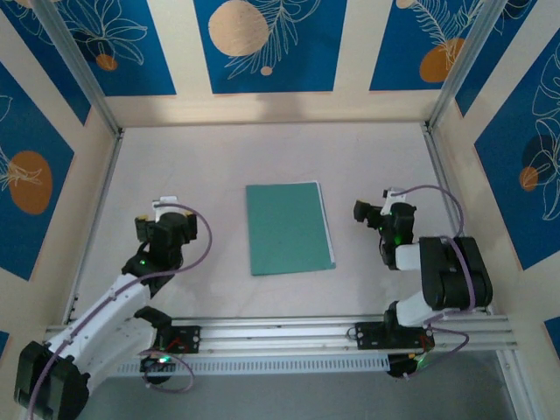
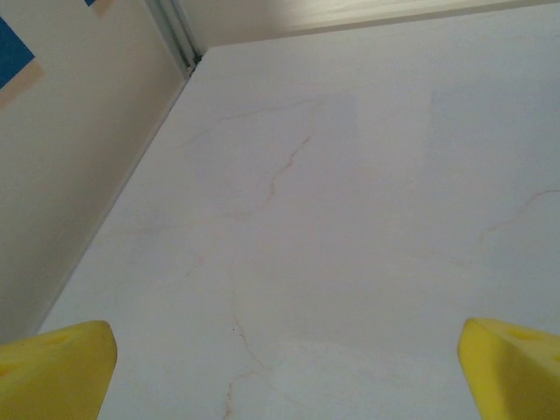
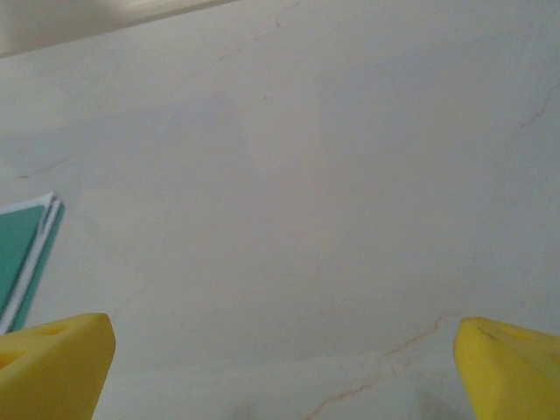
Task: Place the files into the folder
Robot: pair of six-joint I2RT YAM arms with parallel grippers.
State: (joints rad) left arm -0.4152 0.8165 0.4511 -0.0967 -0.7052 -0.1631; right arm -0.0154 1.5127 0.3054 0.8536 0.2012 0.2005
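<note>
in the top view, the folder (image 1: 290, 228) lay flat and closed near the middle of the pale table (image 1: 210, 157), with its long sides running from 6 to 12 o'clock. it was tilted a little, the far end leaning toward 11 o'clock. along its side at 3 o'clock a thin white edge of the files (image 3: 33, 254) came out between the two teal leaves; in the right wrist view this edge was seen at 9 o'clock of the picture, together with one corner of the folder. how many sheets were inside, i could not tell.

the left gripper (image 1: 163, 208) was at 9 o'clock from the folder, well apart from it, above the bare table. in the left wrist view its yellow fingers (image 2: 61, 367) stood at the two lower corners of the picture, wide apart, and nothing was between them except the marbled table surface.

the right gripper (image 1: 378, 210) was at 3 o'clock from the folder, near it but not touching it. in the right wrist view its yellow fingers (image 3: 57, 359) were also spread fully, with nothing held between them.

both arms were bent at the elbow, with their bases on the metal rail (image 1: 289, 331) at 6 o'clock.
</note>
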